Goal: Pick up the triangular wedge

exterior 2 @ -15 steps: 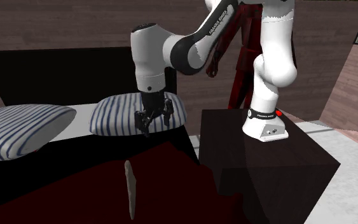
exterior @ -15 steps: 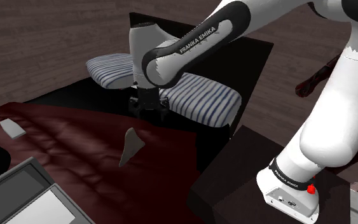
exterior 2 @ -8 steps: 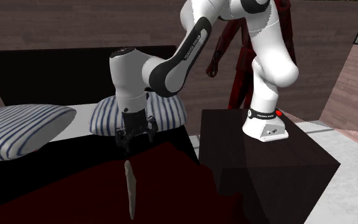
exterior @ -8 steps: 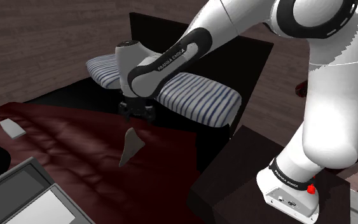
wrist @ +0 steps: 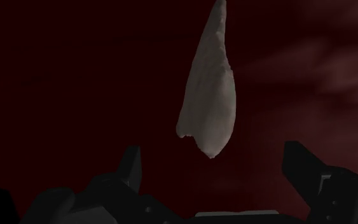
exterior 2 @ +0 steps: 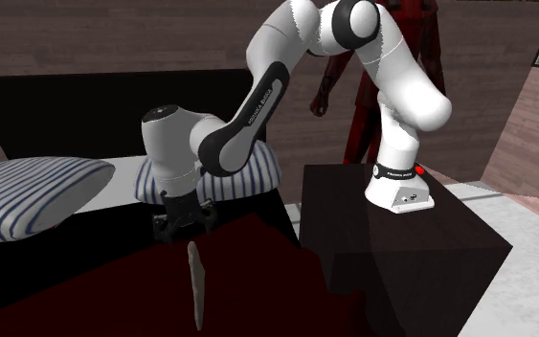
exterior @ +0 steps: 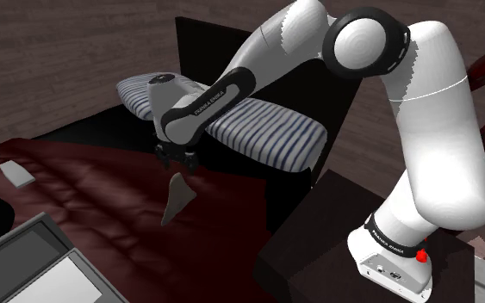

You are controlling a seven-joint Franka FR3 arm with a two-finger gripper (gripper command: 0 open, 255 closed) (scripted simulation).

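The triangular wedge [exterior: 177, 199] is a pale grey, thin, pointed piece standing on edge on the dark red bedcover [exterior: 85, 198]. It shows as a narrow upright sliver [exterior 2: 195, 284] in the second exterior view. My black gripper [exterior: 177, 162] hangs just above the wedge's upper end, pointing down, with its fingers apart. The gripper [exterior 2: 181, 230] sits right over the wedge's top. In the wrist view the wedge [wrist: 208, 95] lies ahead of the open gripper [wrist: 212, 172], nearer the broad end, and neither finger touches it.
Two blue-striped pillows [exterior: 270, 131] [exterior 2: 28, 191] lie at the bed's head behind the gripper. A small pale flat piece [exterior: 15, 173] rests on the cover at the shoulder view's left. A grey box [exterior: 34, 267] sits at its lower left. My dark stand [exterior 2: 396, 244] borders the bed.
The arm has swung toward the shoulder view's left and lowered, bringing the gripper from over the pillow edge to just above the wedge. The wedge has not moved; the fingers stay apart.
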